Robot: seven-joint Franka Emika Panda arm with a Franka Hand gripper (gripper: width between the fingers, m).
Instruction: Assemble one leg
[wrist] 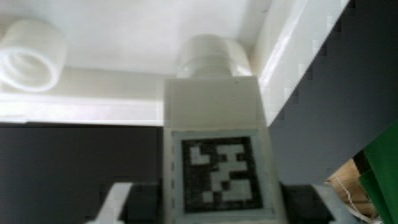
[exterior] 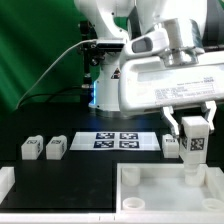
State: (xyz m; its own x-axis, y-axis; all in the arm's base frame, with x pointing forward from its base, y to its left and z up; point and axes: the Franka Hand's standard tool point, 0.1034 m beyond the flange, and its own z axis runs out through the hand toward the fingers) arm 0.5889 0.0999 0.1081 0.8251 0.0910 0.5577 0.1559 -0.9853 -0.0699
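My gripper (exterior: 193,133) is shut on a leg (exterior: 193,148), a small white block with a black-and-white tag. It holds the leg upright over the right side of the large white rimmed tray-like part (exterior: 160,196), with the leg's lower end at or just above that part's surface. In the wrist view the gripper (wrist: 217,207) clamps the leg (wrist: 217,120) from both sides, and the leg's round end points at the tray part's floor. A round white socket (wrist: 29,55) lies beside it.
Two more legs (exterior: 30,149) (exterior: 55,148) lie on the black table at the exterior view's left, and another (exterior: 170,146) just behind the held one. The marker board (exterior: 115,140) lies mid-table. A white block (exterior: 5,183) sits at the front left.
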